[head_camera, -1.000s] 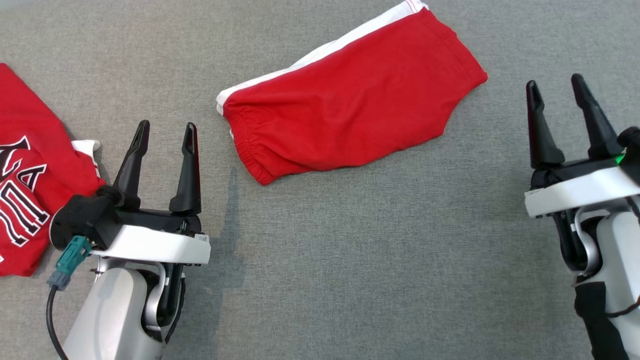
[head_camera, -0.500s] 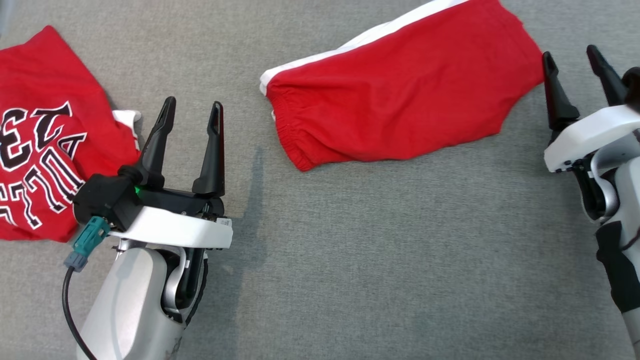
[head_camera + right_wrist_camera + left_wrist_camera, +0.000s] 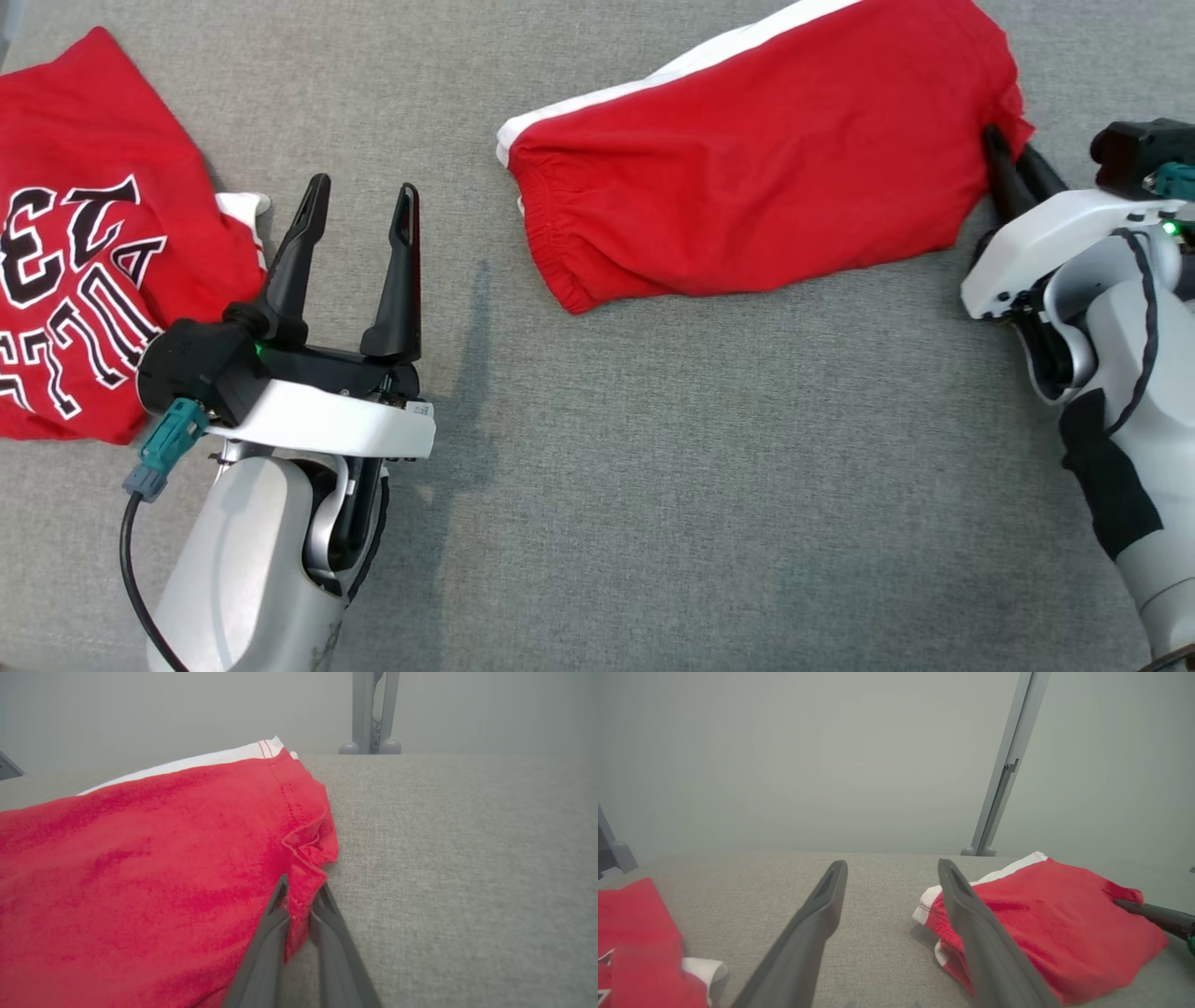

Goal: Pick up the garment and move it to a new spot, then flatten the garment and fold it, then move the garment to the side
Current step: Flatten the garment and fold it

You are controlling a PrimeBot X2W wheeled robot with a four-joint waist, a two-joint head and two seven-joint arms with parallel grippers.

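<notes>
- Currently, the hem of the red shorts (image 3: 747,159) is pinched by the right gripper (image 3: 1006,157).
- They are laid on the grey surface (image 3: 653,467).
- The left gripper (image 3: 359,201) is held wide apart, empty.

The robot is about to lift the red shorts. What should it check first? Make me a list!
1. Right tool shut on the red shorts: ok, its fingers pinch the hem at the corner.
2. Enough cloth pinched to hold through a lift: cannot tell, only a thin edge sits between the fingers.
3. Left tool open and free: ok, it hangs apart from the shorts.
4. Lettered red shirt out of the way: ok, it lies apart on the left.
5. Room for a new spot: ok, bare grey surface lies in front of the shorts.
</notes>
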